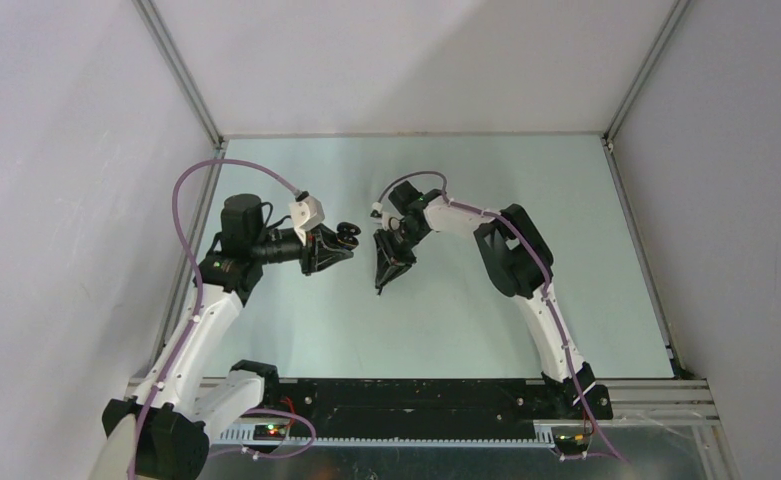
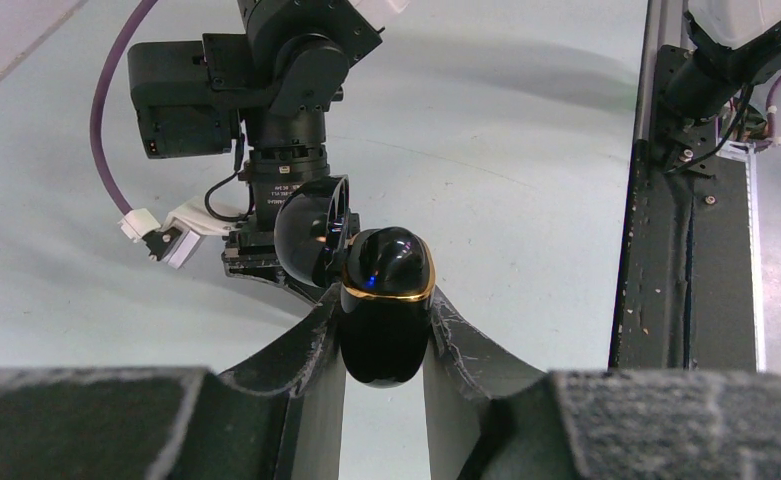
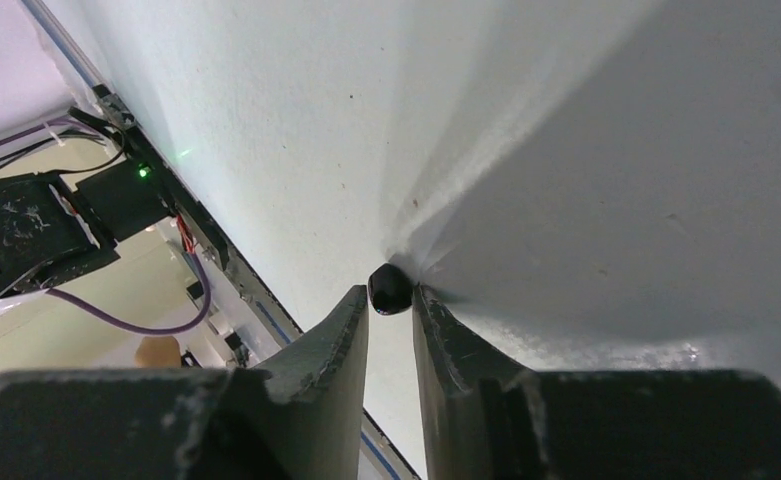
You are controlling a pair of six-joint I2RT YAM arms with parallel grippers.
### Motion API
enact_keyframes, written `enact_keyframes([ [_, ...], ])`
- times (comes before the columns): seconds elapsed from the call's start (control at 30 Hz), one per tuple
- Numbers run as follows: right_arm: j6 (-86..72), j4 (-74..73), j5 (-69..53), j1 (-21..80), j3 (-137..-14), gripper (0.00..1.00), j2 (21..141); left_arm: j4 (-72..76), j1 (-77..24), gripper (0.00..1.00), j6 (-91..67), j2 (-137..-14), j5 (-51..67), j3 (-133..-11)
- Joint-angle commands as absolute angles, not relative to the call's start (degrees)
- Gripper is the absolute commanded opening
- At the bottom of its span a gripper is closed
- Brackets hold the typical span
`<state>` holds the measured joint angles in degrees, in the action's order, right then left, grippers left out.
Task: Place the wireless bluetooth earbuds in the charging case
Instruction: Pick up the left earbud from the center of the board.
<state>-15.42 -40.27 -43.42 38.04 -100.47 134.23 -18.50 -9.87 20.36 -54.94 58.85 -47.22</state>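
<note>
Our left claw point(image 2: 386, 305) clenches the open charging case point(image 2: 384, 340) above the worktop point(image 1: 586, 250). Our right claw point(image 3: 390, 302), at its 4 o'clock, pinches a black earbud point(image 3: 390, 288) by the tips. We should align over the case slowly, letting go only once seated.

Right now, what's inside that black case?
The case has its lid open; a blue light glows above its gold rim. Its hollows are out of view, so earbuds inside cannot be told.

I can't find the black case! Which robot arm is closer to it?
Left. The left jaws clamp the charging case; the right jaws, pinching a black earbud, hang well below it, not touching.
</note>
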Motion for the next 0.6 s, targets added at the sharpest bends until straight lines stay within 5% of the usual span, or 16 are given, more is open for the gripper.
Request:
enact_keyframes([
  [0.0, -12.93, -41.98, -37.12, 38.81, -102.32, 0.31, 135.79, -17.17, -9.42, 0.0, 19.73, -53.92, 60.37, -47.02],
  [0.17, -8.33, -43.71, -33.26, 39.77, -103.75, 0.43, 133.82, -17.38, -9.48, 0.0, 19.96, -53.7, 60.49, -47.02],
  [0.57, 13.37, -48.71, -22.11, 41.15, -111.33, 0.41, 133.85, -17.35, -9.41, 0.0, 20.2, -53.56, 60.59, -46.76],
])
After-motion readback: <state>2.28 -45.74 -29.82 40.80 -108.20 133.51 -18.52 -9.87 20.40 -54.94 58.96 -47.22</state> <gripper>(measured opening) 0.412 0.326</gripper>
